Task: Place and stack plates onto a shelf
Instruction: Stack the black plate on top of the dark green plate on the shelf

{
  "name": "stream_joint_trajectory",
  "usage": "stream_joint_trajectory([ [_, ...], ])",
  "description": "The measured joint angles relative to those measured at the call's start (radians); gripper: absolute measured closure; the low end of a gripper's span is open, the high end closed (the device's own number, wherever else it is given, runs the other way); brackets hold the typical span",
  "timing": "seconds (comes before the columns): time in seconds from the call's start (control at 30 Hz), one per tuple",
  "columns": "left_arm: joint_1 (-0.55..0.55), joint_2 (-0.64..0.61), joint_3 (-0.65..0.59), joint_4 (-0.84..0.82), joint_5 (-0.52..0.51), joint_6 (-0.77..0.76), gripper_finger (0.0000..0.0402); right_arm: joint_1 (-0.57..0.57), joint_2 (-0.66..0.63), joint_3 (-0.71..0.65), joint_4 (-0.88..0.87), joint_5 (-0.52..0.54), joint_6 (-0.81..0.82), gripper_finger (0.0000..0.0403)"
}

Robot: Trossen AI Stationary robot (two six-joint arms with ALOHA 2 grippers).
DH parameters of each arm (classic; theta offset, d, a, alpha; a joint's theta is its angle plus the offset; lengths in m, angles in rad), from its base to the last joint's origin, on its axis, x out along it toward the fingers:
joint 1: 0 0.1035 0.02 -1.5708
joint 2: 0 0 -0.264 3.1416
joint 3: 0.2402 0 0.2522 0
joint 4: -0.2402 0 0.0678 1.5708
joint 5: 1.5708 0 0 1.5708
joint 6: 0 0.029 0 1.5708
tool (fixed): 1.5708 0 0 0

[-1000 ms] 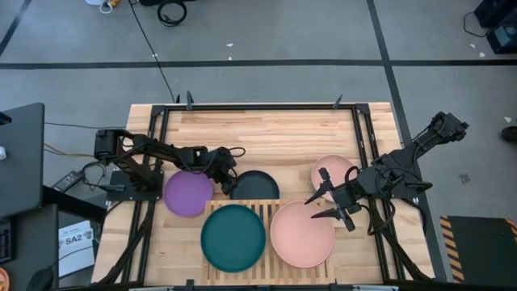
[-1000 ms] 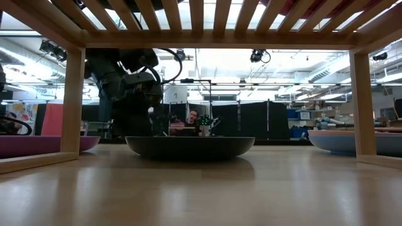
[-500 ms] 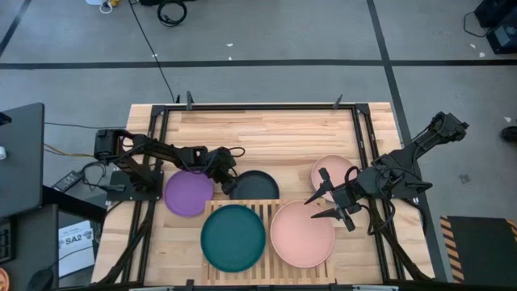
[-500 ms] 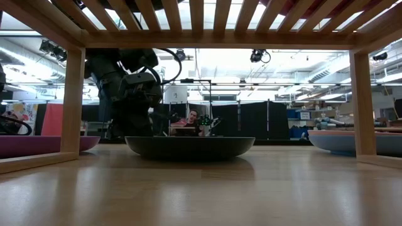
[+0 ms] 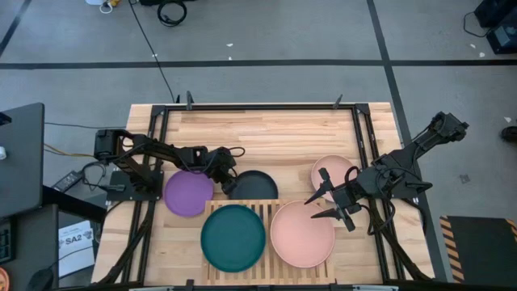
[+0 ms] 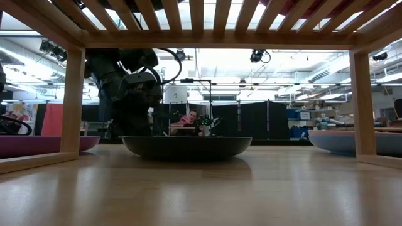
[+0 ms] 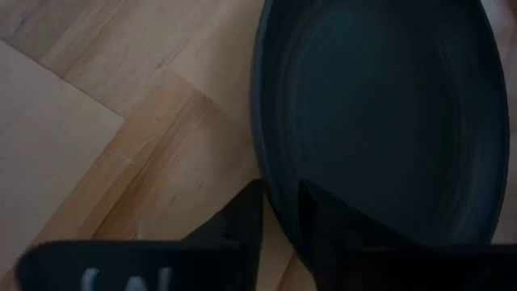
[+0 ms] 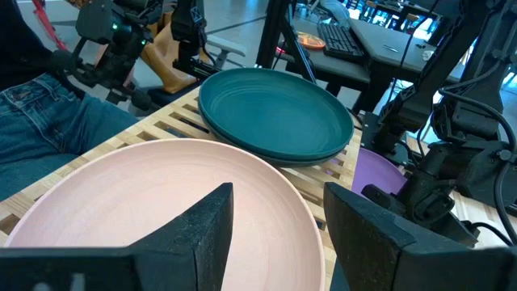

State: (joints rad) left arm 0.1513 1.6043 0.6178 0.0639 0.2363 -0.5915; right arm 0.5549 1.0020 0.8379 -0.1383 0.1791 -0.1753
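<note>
A dark grey plate rests on its base on the plank table, just beyond the slatted shelf. On the shelf lie a teal plate and a pale pink plate. A purple plate lies on the table to the left, and a smaller-looking pink plate to the right. My left gripper is shut on the dark plate's left rim. My right gripper hangs open over the pale pink plate's right part, touching nothing. My left gripper has the dark grey plate's rim on the side toward the purple plate, pinched between its two fingers. One finger is inside the plate and the other outside. The fingers slant down from the table's left. The plate's base stays on the table.
The shelf's wooden posts and slats stand over the near table. The black frame rails run along both sides. Bare planks lie toward the far edge. A person sits in the room beyond the table.
My left gripper has drawn its fingers together on the dark plate's rim, staying in place. In the low view the plate has shifted slightly sideways on the table. My right arm has kept still.
</note>
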Motion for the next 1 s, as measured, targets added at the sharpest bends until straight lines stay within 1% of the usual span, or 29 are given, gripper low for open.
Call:
stream_joint_trajectory([
  [0.17,0.000,0.000,0.000,-0.001,0.000,-0.007,0.0370,0.000,0.000,0.000,0.000,0.000,0.000,0.0204],
  [0.27,0.000,-0.001,0.000,-0.001,0.000,-0.008,0.0387,0.000,0.000,0.000,0.000,0.000,0.000,0.0204],
  [0.4,0.002,-0.001,0.000,-0.002,0.000,-0.013,0.0387,0.000,0.000,0.000,0.000,0.000,0.000,0.0204],
  [0.63,0.038,-0.001,0.000,-0.002,0.003,-0.078,0.0384,0.000,0.000,0.000,0.001,0.002,-0.003,0.0204],
  [0.7,0.052,-0.001,0.000,-0.002,0.005,-0.101,0.0385,-0.003,0.000,0.000,0.003,0.017,-0.002,0.0204],
  [0.83,0.082,-0.001,0.000,-0.001,0.005,-0.106,0.0385,-0.026,0.000,0.000,0.031,0.100,0.027,0.0204],
  [1.0,0.125,-0.001,0.000,0.036,0.001,-0.106,0.0385,-0.088,0.000,0.000,0.067,0.209,0.052,0.0204],
])
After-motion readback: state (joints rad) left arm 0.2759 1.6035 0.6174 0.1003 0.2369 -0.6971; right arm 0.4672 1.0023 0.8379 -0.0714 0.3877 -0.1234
